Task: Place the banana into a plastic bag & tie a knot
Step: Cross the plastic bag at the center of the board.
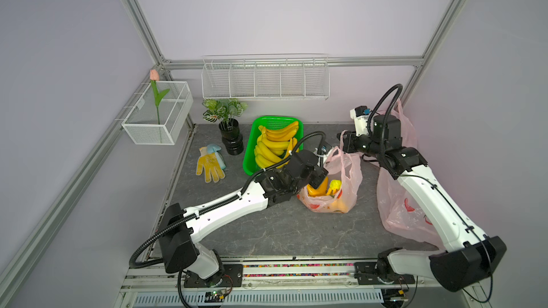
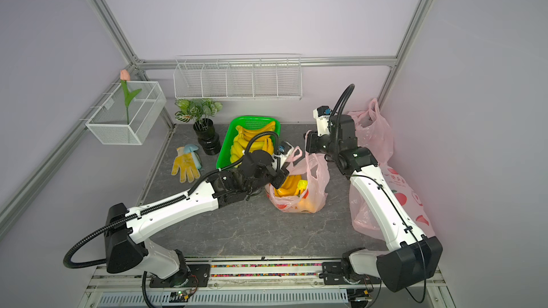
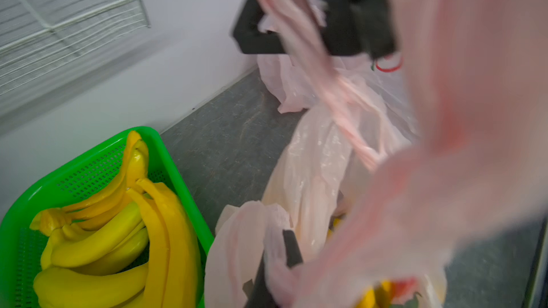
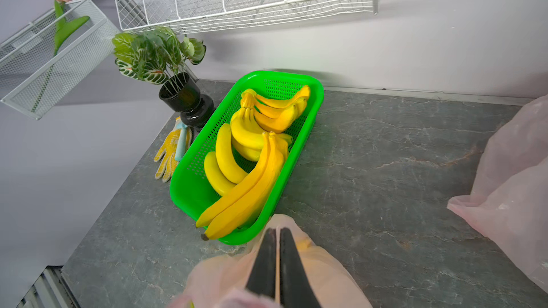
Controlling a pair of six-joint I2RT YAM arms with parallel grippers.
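Mid-frame, your left gripper (image 1: 318, 180) and right gripper (image 4: 277, 232) each pinch shut on handles of the pink bag (image 1: 350, 182), raised above the banana (image 1: 314, 192) inside, likely to cross them for the knot.

Pale lilac walls (image 1: 267, 10) framed by aluminium struts (image 1: 136, 16) enclose a grey marbled surface (image 1: 267, 232). Beyond the left hand (image 1: 318, 177) a white wire rack (image 1: 265, 80) hangs on the back wall. A white mesh basket (image 1: 157, 117) hangs on the side wall, well outward of it. The light is soft and even.

Thin glossy plastic bag (image 1: 353, 179), perforated plastic basket (image 1: 248, 155), matt marbled tabletop (image 1: 281, 226)
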